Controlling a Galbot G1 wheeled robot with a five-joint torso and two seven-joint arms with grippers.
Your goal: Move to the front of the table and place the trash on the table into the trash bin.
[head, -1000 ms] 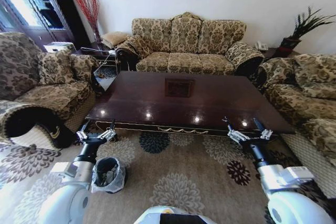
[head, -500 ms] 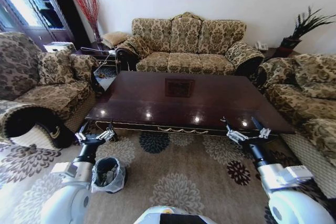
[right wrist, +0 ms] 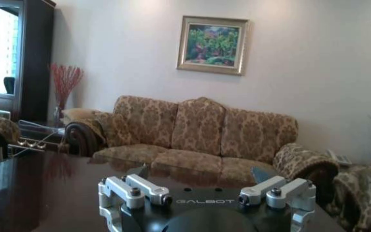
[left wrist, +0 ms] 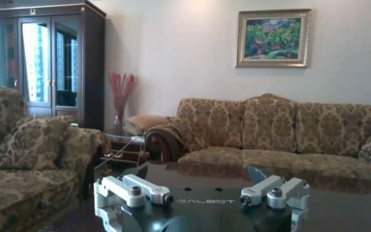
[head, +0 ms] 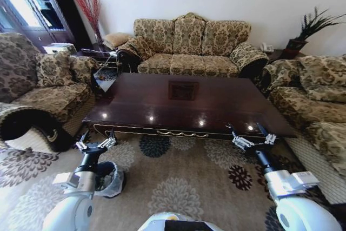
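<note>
A: Dark glossy wood, head view first: the table (head: 184,101) sits dead ahead of you, top bare as far as I can tell.

B: Trash?

A: Grey crumpled bits sit inside the trash bin (head: 110,178), on the carpet (head: 178,182) beside your left arm, near the table's front left corner. Looks like the clearing is done, my guess.

B: Grippers?

A: Left gripper (head: 95,143) and right gripper (head: 250,138) both hang low before the table's front edge, well apart, fingers spread, holding nothing. Reads as a neutral carry pose.

B: Left wrist view?

A: Left gripper (left wrist: 202,191) released, aimed over the tabletop (left wrist: 340,208) at the sofa (left wrist: 276,135).

B: Right wrist?

A: Same: right gripper (right wrist: 202,191) spread and unloaded, table (right wrist: 44,188) below, sofa (right wrist: 198,140) and painting (right wrist: 212,44) beyond.
</note>
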